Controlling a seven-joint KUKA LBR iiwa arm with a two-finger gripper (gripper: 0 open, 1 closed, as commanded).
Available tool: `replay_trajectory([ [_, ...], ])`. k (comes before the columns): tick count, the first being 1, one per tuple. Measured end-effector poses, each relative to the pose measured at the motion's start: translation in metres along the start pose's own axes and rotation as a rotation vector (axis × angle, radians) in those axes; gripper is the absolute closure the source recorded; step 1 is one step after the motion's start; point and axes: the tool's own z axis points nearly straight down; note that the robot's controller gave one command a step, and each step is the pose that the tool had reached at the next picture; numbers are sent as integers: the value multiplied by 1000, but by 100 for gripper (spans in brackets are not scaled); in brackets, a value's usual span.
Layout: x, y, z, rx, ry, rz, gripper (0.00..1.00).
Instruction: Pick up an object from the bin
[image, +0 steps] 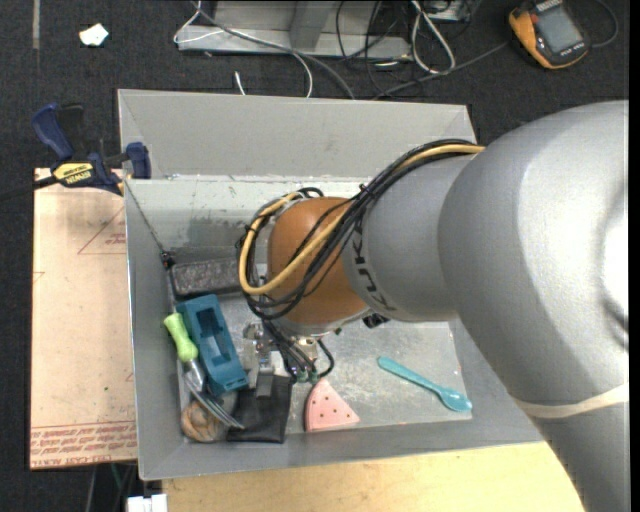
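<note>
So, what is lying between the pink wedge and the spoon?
Nothing. In the camera view, only bare bin floor separates the pink wedge from the spoon.

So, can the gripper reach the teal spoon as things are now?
Probably yes. The spoon lies alone on the bare bin floor, toward the view's right of the gripper, with nothing on or against it. The pink wedge lies apart from it.

A blue oblong block (215, 345) lies by the bin's (147, 300) left wall, a black piece (262, 413) and pink wedge (328, 408) near the front.
</note>
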Motion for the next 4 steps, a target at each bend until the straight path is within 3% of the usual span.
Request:
replay_trajectory([
  [1, -2, -1, -4, 1, 3, -10, 100],
  [2, -44, -15, -21, 0, 0, -72, 100],
  [3, -62, -5, -23, 1, 3, -108, 100],
  [4, -99, -2, -35, -1, -8, -273, 100],
])
